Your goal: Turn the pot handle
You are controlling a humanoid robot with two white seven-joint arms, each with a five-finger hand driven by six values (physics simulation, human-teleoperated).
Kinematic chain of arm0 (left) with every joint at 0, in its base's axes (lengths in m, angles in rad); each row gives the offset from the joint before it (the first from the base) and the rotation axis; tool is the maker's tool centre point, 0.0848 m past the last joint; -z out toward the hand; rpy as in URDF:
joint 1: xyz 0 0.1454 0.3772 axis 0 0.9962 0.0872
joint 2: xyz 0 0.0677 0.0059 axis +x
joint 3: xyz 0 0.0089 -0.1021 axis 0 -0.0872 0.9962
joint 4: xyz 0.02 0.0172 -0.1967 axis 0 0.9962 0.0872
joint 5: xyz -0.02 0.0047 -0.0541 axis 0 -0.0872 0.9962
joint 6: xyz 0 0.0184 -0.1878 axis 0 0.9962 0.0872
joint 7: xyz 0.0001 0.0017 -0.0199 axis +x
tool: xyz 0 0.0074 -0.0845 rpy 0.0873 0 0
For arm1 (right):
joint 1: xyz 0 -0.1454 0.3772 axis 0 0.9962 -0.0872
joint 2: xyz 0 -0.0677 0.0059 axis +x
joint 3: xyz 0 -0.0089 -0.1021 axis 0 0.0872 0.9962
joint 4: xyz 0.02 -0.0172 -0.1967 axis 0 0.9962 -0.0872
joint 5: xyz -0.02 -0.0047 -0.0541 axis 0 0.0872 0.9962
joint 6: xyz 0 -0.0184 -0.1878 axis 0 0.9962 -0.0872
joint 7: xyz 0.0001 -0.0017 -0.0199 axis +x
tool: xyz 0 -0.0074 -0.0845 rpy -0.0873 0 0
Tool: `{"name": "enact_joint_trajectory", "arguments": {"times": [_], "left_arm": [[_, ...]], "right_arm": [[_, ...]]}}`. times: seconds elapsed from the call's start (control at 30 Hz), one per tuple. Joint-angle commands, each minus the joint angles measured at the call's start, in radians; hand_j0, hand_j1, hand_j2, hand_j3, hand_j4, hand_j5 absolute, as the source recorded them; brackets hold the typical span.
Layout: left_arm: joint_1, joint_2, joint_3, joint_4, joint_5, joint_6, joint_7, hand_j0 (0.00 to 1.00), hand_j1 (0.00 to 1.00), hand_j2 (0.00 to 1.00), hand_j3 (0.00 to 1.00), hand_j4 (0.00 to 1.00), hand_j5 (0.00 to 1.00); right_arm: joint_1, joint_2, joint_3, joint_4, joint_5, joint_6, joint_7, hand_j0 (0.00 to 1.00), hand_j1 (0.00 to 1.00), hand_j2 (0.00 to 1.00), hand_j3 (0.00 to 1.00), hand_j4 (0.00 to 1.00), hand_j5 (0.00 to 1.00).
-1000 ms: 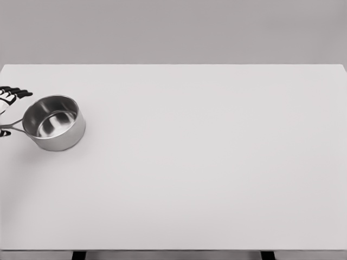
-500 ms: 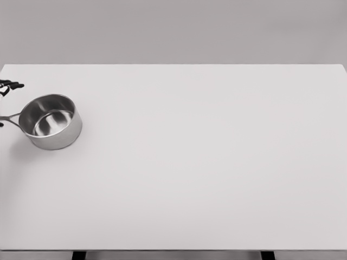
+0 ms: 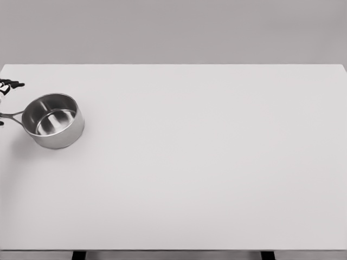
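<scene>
Steel saucepan (image 3: 53,120) sits far left on the white surface (image 3: 206,162), handle (image 3: 11,115) pointing left. Only dark fingertips (image 3: 12,84) of the left hand (image 3: 4,89) show; its grip can't be told, so swinging the handle looks under way, needing a steady push

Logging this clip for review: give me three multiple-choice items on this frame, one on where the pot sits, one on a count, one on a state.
1. Where does the shiny round steel pot stand on the white table?
A. far left
B. centre
C. far right

2. How many pots are on the table?
A. one
B. two
C. three

3. How does the pot stand?
A. tipped on its side
B. upright, open top, nothing inside
C. upside down

Answers:
1 A, it sits near the left edge, with its thin handle pointing left towards the hand at the picture's edge.
2 A, only one pot shows.
3 B, its bare inner bottom is visible.
</scene>
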Motion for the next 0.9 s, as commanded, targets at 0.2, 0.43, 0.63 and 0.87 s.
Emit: {"name": "enact_joint_trajectory", "arguments": {"times": [0.2,0.43,0.63,0.87], "left_arm": [[-0.02,-0.001,-0.002,0.019,-0.028,0.001,0.001,1.0,1.0,1.0,1.0,1.0,1.0],[-0.006,-0.002,-0.002,-0.02,-0.012,0.001,0.004,1.0,1.0,1.0,1.0,1.0,1.0],[-0.006,0.005,-0.002,-0.065,-0.007,0.001,0.004,1.0,1.0,1.0,1.0,1.0,1.0],[0.04,0.047,-0.057,-0.215,0.122,0.001,0.004,1.0,1.0,1.0,1.0,1.0,1.0]], "right_arm": [[0.0,0.0,0.0,0.0,-0.001,0.0,0.0,1.0,1.0,1.0,1.0,1.0,1.0],[0.0,0.0,0.0,0.0,-0.001,0.0,0.0,1.0,1.0,1.0,1.0,1.0,1.0],[0.0,0.0,0.0,0.0,-0.001,0.0,0.0,1.0,1.0,1.0,1.0,1.0,1.0],[0.0,0.0,0.0,0.0,-0.001,0.0,0.0,1.0,1.0,1.0,1.0,1.0,1.0]]}}
